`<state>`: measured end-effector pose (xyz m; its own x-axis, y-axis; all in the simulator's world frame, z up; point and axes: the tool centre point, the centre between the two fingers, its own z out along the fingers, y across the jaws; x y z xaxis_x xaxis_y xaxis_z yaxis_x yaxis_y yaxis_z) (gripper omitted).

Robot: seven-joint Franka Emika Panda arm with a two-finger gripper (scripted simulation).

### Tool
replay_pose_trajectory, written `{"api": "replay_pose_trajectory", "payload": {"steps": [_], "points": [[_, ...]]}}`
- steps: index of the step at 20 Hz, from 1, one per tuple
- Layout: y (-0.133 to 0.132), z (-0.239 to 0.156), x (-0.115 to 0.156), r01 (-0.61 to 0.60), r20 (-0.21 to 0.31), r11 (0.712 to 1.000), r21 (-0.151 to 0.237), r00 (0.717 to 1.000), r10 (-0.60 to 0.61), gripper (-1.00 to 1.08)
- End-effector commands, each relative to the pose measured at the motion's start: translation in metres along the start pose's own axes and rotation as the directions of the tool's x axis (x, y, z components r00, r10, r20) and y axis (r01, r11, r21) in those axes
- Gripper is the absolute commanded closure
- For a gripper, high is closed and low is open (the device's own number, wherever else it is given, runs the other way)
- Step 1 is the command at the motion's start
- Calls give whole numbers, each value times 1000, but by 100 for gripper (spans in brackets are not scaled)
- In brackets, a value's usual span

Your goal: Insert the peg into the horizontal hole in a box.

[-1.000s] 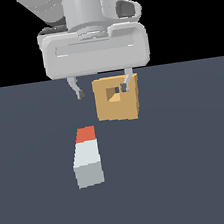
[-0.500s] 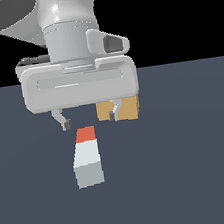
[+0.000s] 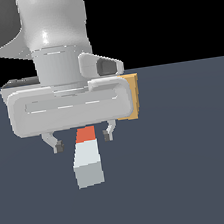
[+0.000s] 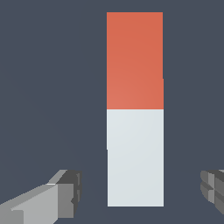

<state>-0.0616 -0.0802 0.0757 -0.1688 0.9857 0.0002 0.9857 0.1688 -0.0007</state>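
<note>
In the exterior view, your gripper (image 3: 82, 139) hangs low over the peg (image 3: 87, 158), jaws spread wide and holding nothing, one fingertip to each side of the orange-red end. The peg lies flat on the dark floor (image 3: 193, 173), its long axis running away from the camera, pale end nearest, orange-red end toward the box (image 3: 133, 96). Only a tan sliver of that box shows past the gripper body on the exterior view's right; you cannot see its hole. In the wrist view, the peg (image 4: 135, 109) lies lengthwise between the parted fingers (image 4: 61, 192), with open floor (image 4: 52, 87) on both flanks and no contact.
</note>
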Motion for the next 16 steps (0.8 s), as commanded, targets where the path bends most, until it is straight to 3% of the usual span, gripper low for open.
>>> {"api": "replay_pose_trajectory", "payload": {"steps": [1,16], "points": [[-1,2,-1,4,0,1000,-1,1000,-4,-92],[-1,47,-1,4,0,1000,-1,1000,-4,-92]]}}
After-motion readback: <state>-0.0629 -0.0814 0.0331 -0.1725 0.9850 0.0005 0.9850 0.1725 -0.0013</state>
